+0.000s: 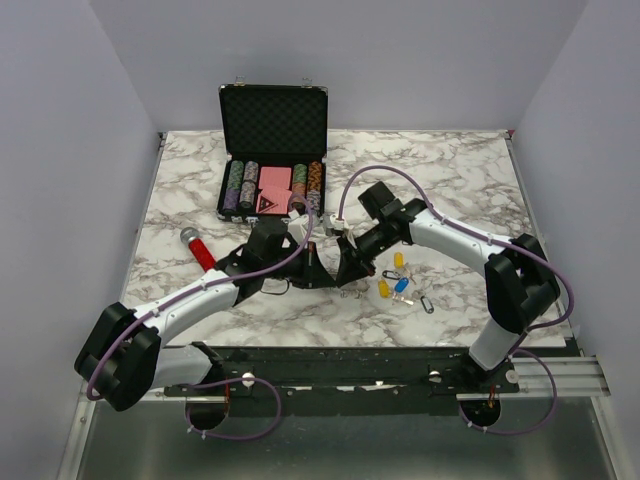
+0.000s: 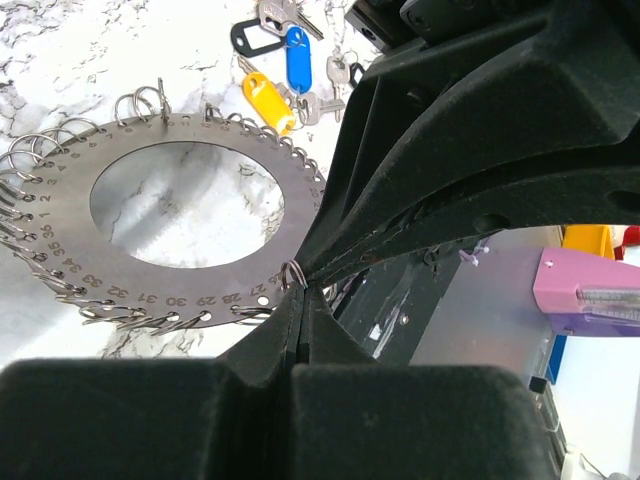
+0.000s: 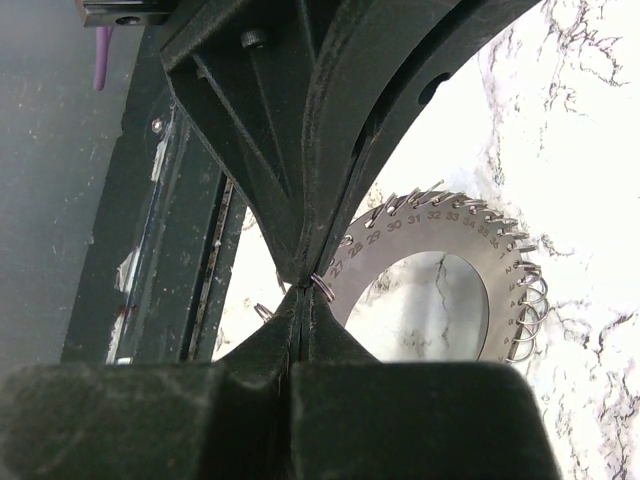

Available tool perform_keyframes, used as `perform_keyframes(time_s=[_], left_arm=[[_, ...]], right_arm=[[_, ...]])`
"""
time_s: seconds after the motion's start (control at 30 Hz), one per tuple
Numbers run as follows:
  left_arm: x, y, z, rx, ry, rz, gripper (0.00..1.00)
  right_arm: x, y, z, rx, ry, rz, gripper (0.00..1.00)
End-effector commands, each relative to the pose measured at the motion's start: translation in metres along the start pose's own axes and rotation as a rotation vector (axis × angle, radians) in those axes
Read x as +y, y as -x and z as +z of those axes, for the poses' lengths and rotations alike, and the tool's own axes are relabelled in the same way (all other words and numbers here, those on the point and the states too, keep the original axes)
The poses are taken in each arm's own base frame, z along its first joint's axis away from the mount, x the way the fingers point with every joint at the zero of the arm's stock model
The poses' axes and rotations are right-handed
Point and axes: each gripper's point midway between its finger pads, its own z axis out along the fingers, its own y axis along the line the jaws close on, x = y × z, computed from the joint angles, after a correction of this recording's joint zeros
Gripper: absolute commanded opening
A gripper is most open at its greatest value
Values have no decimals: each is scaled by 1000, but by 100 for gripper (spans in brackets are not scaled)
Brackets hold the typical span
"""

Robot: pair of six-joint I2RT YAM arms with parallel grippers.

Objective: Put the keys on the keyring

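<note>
The keyring [image 2: 200,290] is a flat silvery numbered disc fringed with small split rings, held up above the marble; it also shows in the right wrist view [image 3: 450,235]. My left gripper [image 2: 300,285] and right gripper [image 3: 303,285] meet tip to tip at its near edge. Both are shut, pinching one small split ring [image 2: 292,272] by number 27. In the top view the left gripper [image 1: 318,270] and right gripper [image 1: 345,268] hide the disc. The keys [image 1: 398,280], with yellow [image 2: 265,98], blue [image 2: 296,60] and black [image 2: 245,38] heads, lie loose just right of the grippers.
An open black case of poker chips [image 1: 273,150] stands at the back centre. A red-handled tool [image 1: 200,250] lies behind the left arm. A small black loop [image 1: 425,303] lies near the keys. The table's front rail [image 1: 350,360] is close in front of the grippers.
</note>
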Motion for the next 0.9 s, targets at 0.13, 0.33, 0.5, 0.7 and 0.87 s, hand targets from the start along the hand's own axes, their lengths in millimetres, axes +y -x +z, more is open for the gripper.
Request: perform_keyframes(time_s=[0.13,0.33,0.5,0.7,0.87], left_arm=[[-2,8,-2,-53,-7,9,0],[1,3,-4,-59,-4,-7,32],[3,4,-11,-92,0,-3,44],[7,4,-19,-133,7,6,44],[7,-4,-19,-123,-33,114,43]], right_arm=[[6,5,4,-26,47,-10,1],[2,0,4,-8,26,-8,1],[-1,-4,4,3,12,-5,1],[1,-3,5,-10,23,-13,1],[3,0,5,-23,33,-9,1]])
